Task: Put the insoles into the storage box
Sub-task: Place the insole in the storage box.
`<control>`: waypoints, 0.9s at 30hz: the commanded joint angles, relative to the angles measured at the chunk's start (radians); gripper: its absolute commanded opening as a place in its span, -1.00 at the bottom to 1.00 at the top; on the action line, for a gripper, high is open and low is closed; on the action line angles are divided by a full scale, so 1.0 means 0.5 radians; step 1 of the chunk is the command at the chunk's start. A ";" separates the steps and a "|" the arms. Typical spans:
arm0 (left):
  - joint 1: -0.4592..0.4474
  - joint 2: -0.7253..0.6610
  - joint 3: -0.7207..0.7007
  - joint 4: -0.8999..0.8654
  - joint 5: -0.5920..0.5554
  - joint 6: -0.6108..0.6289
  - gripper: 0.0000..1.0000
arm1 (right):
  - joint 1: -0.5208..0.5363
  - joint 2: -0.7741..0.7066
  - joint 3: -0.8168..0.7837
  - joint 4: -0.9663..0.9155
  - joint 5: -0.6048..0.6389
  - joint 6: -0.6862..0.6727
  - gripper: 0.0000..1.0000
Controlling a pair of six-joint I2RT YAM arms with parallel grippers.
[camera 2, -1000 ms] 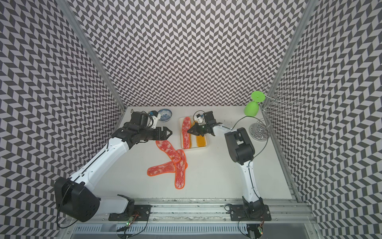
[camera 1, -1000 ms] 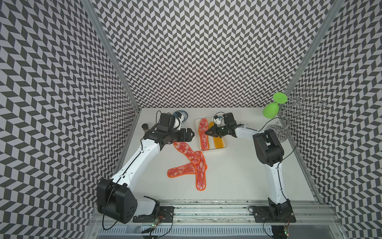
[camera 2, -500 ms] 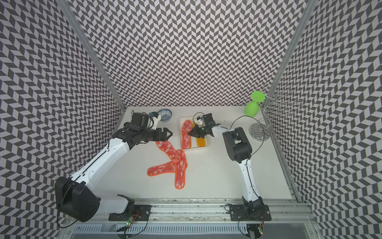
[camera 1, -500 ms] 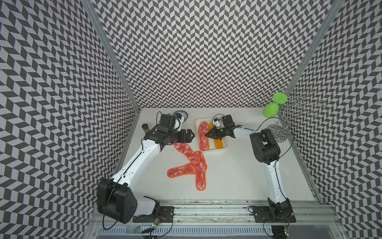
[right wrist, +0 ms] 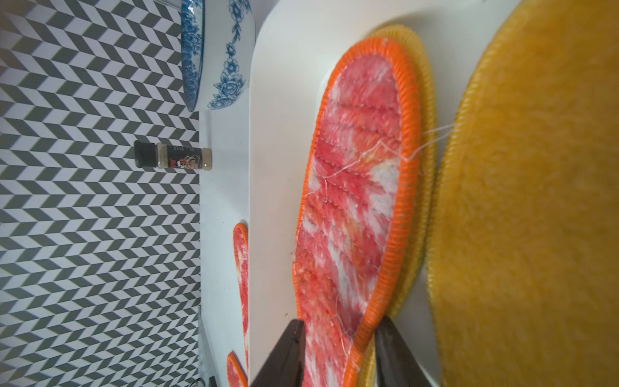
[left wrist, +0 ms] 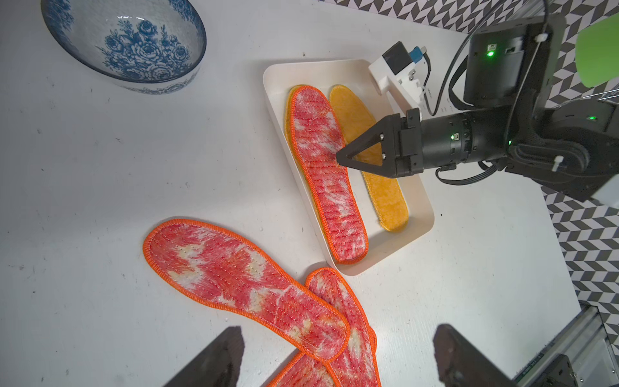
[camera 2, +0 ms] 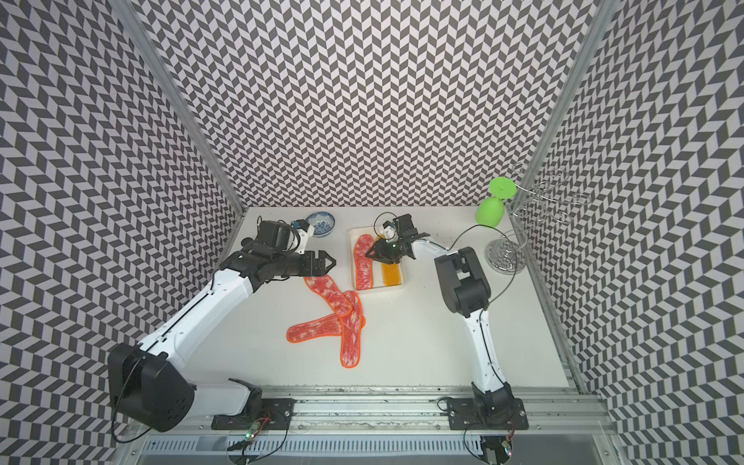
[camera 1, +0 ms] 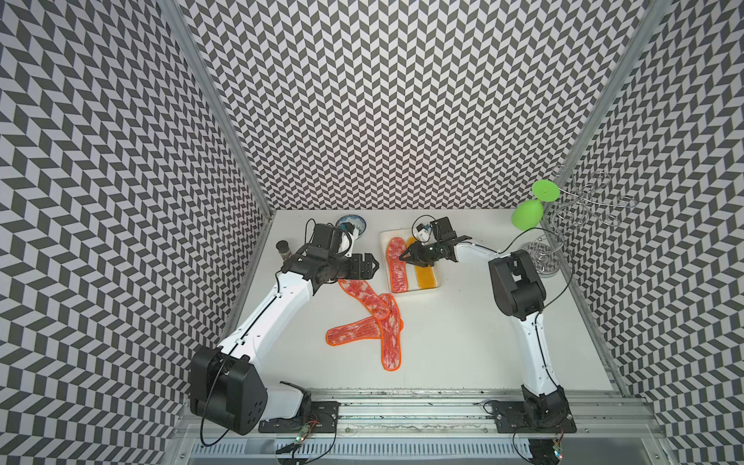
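A: What has been changed since a second ago?

B: The jaws of the right tool [left wrist: 338,158], shut then, have been parted partway. In the right wrist view the edge of a mottled insole [left wrist: 326,174] is seen between them, but it is no longer pinched. That insole is laid lengthwise in the storage box [left wrist: 318,73]. Nothing else has been noticeably shifted.

A: What is meant by that for the task?

B: A release is judged to be under way, so a third insole may be counted as delivered. About half the work is taken to be left.

A: And the left tool?

B: The left tool [camera 1: 373,266] is held wide and empty above the table [camera 1: 463,342], just over the end of the nearest loose insole [camera 1: 364,298].

A: What is counted, largest first?

B: One table, two arms and one storage box are counted. Six insoles are counted: four mottled and two yellow. In the box, one yellow insole [right wrist: 423,100] is almost wholly covered by the mottled one, and the second yellow insole [left wrist: 385,197] is laid beside them. Three mottled ones are left overlapped on the table: the nearest loose insole, a crosswise insole [camera 1: 352,334] and a lengthwise insole [camera 1: 391,342]. Then come one wire rack [camera 1: 541,257], one green glass [camera 1: 526,215], one bowl [camera 1: 351,222] and one spice jar [camera 1: 284,249].
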 commanded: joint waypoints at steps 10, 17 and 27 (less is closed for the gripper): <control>0.020 0.003 -0.017 -0.015 -0.134 -0.048 0.84 | 0.025 -0.254 0.080 -0.226 0.263 -0.169 0.00; 0.038 -0.011 -0.054 -0.070 -0.331 -0.165 0.79 | 0.064 -0.616 -0.163 -0.278 0.454 -0.324 0.16; 0.054 -0.074 -0.359 0.159 -0.519 -0.513 0.59 | 0.202 -1.178 -0.676 -0.272 0.561 -0.369 0.41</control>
